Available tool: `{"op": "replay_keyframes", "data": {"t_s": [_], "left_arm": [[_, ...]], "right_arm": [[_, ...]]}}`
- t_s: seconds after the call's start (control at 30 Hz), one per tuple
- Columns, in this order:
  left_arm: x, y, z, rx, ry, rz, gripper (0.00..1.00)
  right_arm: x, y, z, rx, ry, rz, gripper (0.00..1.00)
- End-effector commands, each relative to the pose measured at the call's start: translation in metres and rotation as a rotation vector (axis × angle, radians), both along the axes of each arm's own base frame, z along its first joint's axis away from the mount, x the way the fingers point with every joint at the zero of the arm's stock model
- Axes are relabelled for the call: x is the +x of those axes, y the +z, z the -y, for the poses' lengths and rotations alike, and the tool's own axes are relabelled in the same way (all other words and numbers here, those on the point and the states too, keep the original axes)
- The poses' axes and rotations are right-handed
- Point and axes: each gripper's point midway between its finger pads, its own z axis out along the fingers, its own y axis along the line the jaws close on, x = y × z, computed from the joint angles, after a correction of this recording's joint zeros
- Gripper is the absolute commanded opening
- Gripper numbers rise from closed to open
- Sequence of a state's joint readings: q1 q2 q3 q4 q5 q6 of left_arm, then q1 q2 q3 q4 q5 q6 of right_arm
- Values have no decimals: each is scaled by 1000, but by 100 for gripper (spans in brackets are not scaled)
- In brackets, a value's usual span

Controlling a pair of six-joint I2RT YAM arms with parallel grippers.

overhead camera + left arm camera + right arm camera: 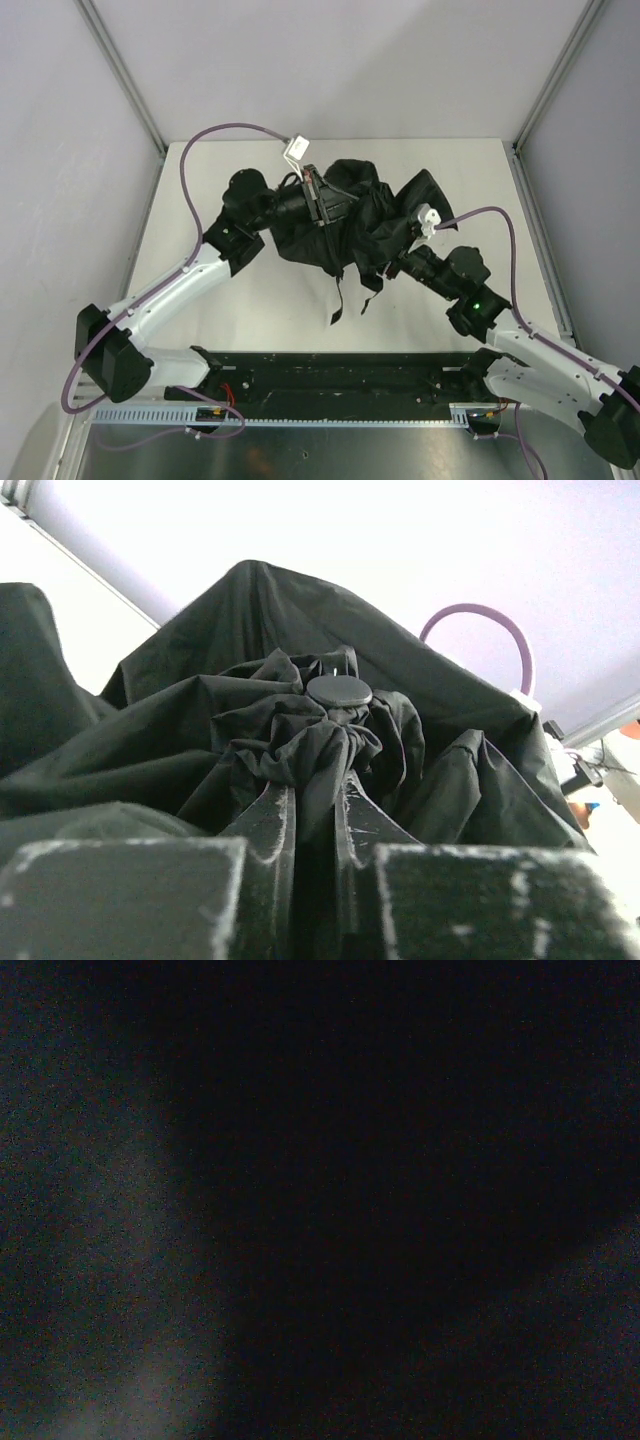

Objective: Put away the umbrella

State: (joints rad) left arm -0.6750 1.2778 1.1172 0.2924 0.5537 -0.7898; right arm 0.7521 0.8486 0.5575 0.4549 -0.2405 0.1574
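The umbrella [375, 205] is a crumpled bundle of black fabric held up between my grippers above the middle of the table, with two straps [337, 298] trailing toward the near edge. My left gripper [326, 206] reaches in from the left. In the left wrist view it [315, 785] is shut on a bunched fold of the umbrella [250, 630], just below the round black cap [338, 691]. My right arm [450, 272] comes in from the right and its gripper end is buried under the fabric. The right wrist view is almost wholly dark, so its jaws do not show.
The white table [250, 300] is ringed by grey walls with metal corner posts [120, 70]. Purple cables [190, 190] arc over both arms. A black rail [340, 365] runs along the near edge between the arm bases.
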Motion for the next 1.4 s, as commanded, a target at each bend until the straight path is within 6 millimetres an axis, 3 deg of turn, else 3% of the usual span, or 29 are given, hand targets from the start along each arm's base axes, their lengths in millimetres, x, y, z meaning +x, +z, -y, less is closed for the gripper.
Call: {"op": "replay_keyframes", "data": {"t_s": [0.0, 0.07, 0.23, 0.33, 0.43, 0.53, 0.73, 0.87, 1.03, 1.17, 1.23, 1.37], "left_arm": [[1, 38, -11, -81, -20, 121, 2], [2, 38, -19, -85, -14, 142, 1], [1, 49, -39, -108, -19, 212, 0], [2, 58, -55, -123, 3, 257, 0], [1, 65, -69, -123, 11, 312, 0], [-4, 64, -78, -102, 0, 373, 0], [-26, 52, -83, -49, -62, 504, 0], [-38, 49, -86, -38, -89, 553, 0], [-48, 51, -86, -40, -128, 562, 0], [-51, 53, -87, -42, -138, 568, 0], [-52, 53, -87, -42, -144, 572, 0], [-51, 54, -87, -46, -132, 572, 0]], "right_arm": [[-22, 49, -1, 86, 57, 76, 5], [-23, 42, 4, 78, 39, 26, 28], [-33, 20, 15, 38, 22, -104, 74], [-41, 0, 20, -1, 18, -206, 85], [-52, -17, 30, -36, 13, -295, 89], [-66, -10, 43, -19, 12, -322, 89], [-68, 72, 57, 74, -17, -199, 84], [-50, 105, 55, 56, -70, -95, 72], [-44, 118, 28, 21, 20, -20, 76], [-39, 121, 11, 30, 67, -11, 68], [-39, 128, 5, 53, 90, 5, 60], [-45, 134, -4, 75, 152, 10, 23]]}}
